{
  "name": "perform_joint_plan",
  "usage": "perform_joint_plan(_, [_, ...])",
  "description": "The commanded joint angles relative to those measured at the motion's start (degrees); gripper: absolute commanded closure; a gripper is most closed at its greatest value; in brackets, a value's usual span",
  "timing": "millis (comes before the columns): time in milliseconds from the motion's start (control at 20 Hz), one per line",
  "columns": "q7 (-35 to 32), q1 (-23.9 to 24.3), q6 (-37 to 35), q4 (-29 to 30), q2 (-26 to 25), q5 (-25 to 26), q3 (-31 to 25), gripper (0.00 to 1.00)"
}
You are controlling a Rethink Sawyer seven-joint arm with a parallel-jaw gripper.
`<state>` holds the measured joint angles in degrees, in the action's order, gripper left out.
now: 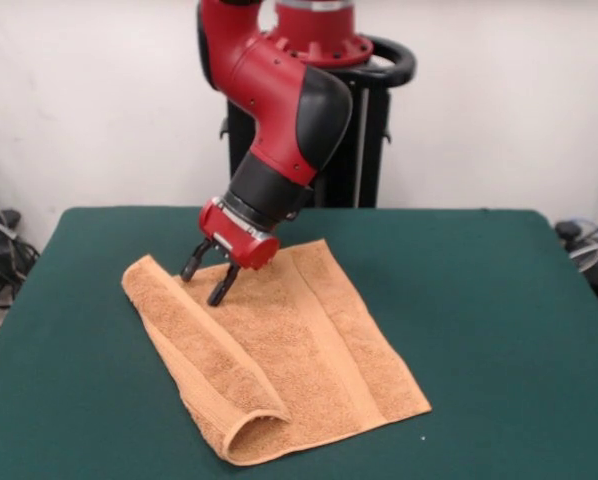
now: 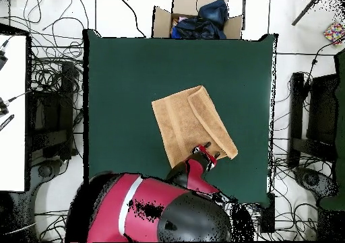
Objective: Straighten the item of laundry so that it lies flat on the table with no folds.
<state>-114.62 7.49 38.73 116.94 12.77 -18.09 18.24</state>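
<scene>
The orange-tan towel (image 1: pixel 289 360) lies on the green table (image 1: pixel 499 330), left of its middle. A long strip along the towel's left side is folded over onto the rest, and the fold stands up in a loop at the near corner (image 1: pixel 254 435). In the overhead view the towel (image 2: pixel 180 122) has this folded strip on its right side (image 2: pixel 214 129). My gripper (image 1: pixel 207 277) is open and empty, with its fingers pointing down just beside the far end of the folded strip. It also shows in the overhead view (image 2: pixel 204 148), at the towel's edge nearest the robot's base.
The robot's black pedestal (image 1: pixel 364 130) stands at the table's far side. A cardboard box (image 2: pixel 195 19) with dark blue things in it sits beyond the table's edge opposite the base. Cables lie on the floor on both sides of the table (image 2: pixel 47 85).
</scene>
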Motion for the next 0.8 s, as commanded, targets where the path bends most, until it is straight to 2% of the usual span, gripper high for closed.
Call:
perform_joint_plan(50, [-14.4, 1.7, 3.8, -3.9, -2.9, -2.2, -3.8, 0.00])
perform_joint_plan(650, [-12.8, 4.5, 5.2, -6.1, -3.9, -0.6, -4.1, 0.00])
perform_joint_plan(800, [-14.2, 3.4, 8.0, -5.2, -5.2, -3.3, -3.8, 0.00])
